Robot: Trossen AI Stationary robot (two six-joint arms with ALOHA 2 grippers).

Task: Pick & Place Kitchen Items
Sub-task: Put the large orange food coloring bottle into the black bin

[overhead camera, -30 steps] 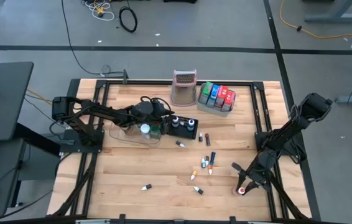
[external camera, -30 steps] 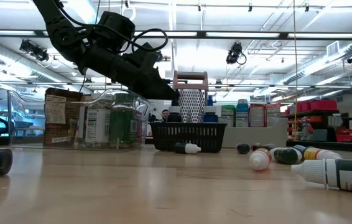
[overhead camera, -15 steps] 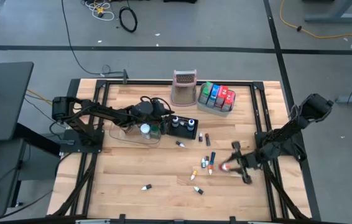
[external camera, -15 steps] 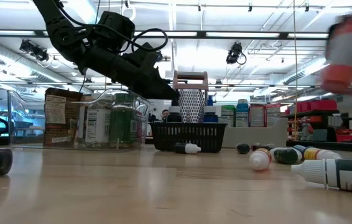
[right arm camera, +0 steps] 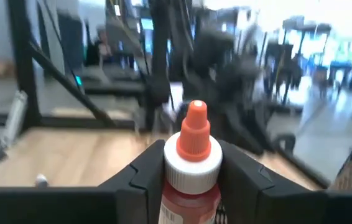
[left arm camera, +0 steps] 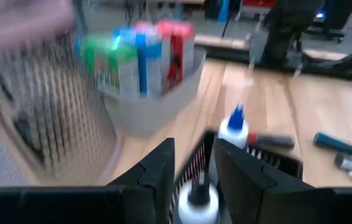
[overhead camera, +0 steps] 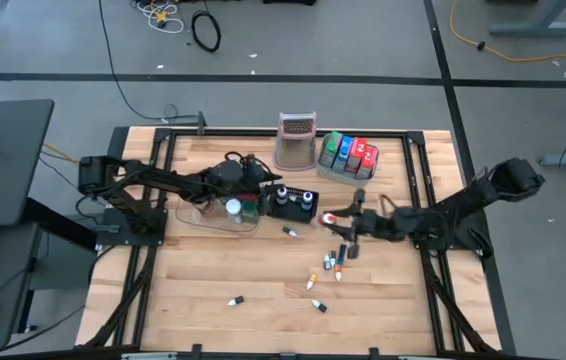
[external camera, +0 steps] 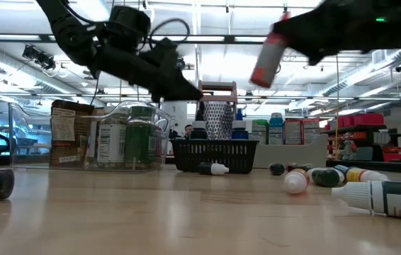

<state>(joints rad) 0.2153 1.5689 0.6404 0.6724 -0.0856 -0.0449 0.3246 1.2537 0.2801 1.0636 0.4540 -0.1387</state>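
Bare wood front-left; right fingers [overhead camera: 337,222] grip red bottle [overhead camera: 329,217] nr basket [overhead camera: 293,212].

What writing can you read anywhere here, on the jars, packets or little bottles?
None can be read.
Jars in the clear tub: printed labels, too small.
Brown packet: text panel, too small.
Packets in the grey tray: white marks, illegible.
Red bottle in the right gripper: label edge only.
Bottle lying on the table: print too small.

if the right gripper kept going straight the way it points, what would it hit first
Probably the black mesh basket of small bottles. The right gripper, shut on a red bottle, points toward it and the left gripper behind. It rides high, so it might pass over.
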